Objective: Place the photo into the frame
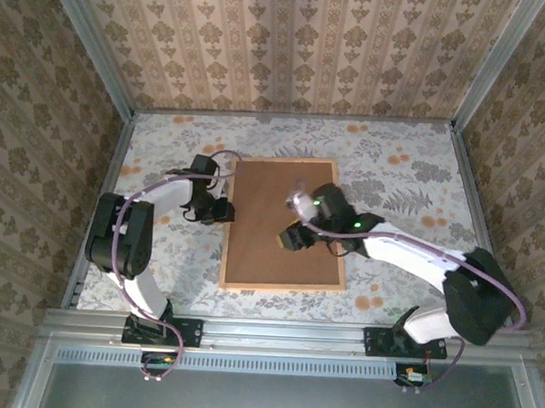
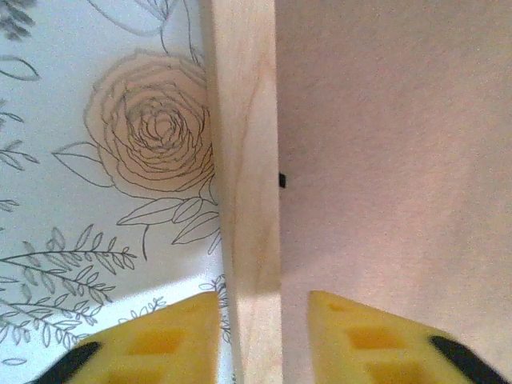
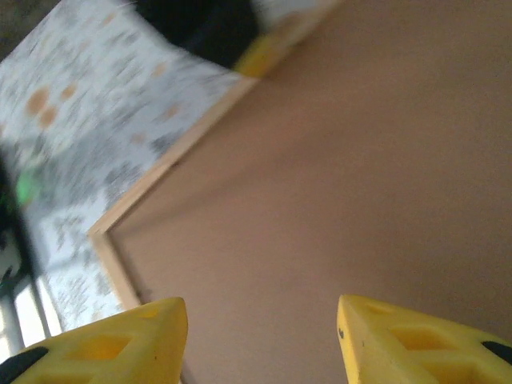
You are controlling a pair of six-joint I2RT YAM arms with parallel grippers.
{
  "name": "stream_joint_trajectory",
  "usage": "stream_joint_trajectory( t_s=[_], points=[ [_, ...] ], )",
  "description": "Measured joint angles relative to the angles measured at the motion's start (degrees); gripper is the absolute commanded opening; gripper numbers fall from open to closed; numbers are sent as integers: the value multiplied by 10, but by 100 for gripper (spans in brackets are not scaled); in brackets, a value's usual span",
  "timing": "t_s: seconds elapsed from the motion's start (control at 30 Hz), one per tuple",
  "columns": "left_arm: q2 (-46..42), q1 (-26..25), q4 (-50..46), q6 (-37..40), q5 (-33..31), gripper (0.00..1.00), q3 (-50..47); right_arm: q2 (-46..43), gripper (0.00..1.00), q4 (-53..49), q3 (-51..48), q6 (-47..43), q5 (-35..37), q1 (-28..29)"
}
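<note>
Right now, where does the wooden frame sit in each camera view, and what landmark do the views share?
Top external: frame lies flat, centre, board up.
Left wrist: its wood rail runs vertically mid-picture, board right.
Right wrist: board across centre and right, corner lower left.
Shared landmark: floral table cover.

A pale floral cloth (image 1: 402,165) covers the table, with brown damask-patterned walls (image 1: 290,50) behind and beside it, grey metal posts (image 1: 87,39) at its far corners and an aluminium rail (image 1: 275,334) along its near edge.
</note>
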Motion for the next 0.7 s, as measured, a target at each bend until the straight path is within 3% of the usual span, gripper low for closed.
stream_joint_trajectory(
  t_s=[0.1, 0.23, 0.5, 0.7],
  points=[
    [-23, 10, 1, -10, 16, 49, 0, -39, 58, -35, -21, 63, 46, -74],
    [-35, 22, 2, -21, 32, 52, 0, -42, 57, -97, -20, 128, 115, -139],
    [-42, 33, -7, -22, 37, 51, 0, 107, 42, -161, 41, 173, 146, -149],
    [-43, 33, -24, -21, 36, 52, 0, 162, 30, -161, 49, 185, 132, -159]
  ],
)
